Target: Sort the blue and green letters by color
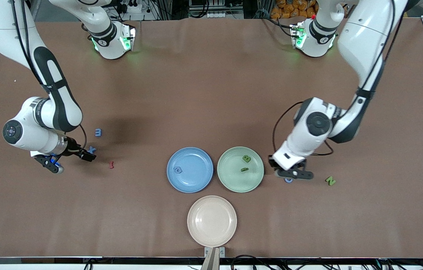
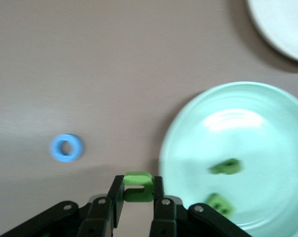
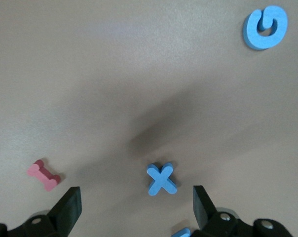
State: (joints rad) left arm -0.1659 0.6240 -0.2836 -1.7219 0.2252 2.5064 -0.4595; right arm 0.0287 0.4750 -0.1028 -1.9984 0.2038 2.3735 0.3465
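Left gripper (image 1: 293, 174) (image 2: 137, 193): jaws clamped on a green letter (image 2: 137, 185), over bare table at 3 o'clock of the green plate (image 1: 234, 184).
Blue ring letter (image 1: 288, 180) lies on the table under that gripper. Green N (image 1: 330, 180) sits at 3 o'clock of it.
Green plate holds two green letters (image 1: 246, 158) (image 1: 244, 169). Blue plate (image 1: 196, 182), at its 9 o'clock, holds one blue letter (image 1: 178, 170). Pale plate (image 1: 212, 221) at 6 o'clock of the pair.
Right gripper (image 1: 69, 160) (image 3: 135, 205): jaws wide apart, holding nothing, just beside the blue X (image 1: 92, 149). Another blue letter (image 1: 98, 132) at 12 o'clock of the X, red letter (image 1: 111, 164) at 4 o'clock.
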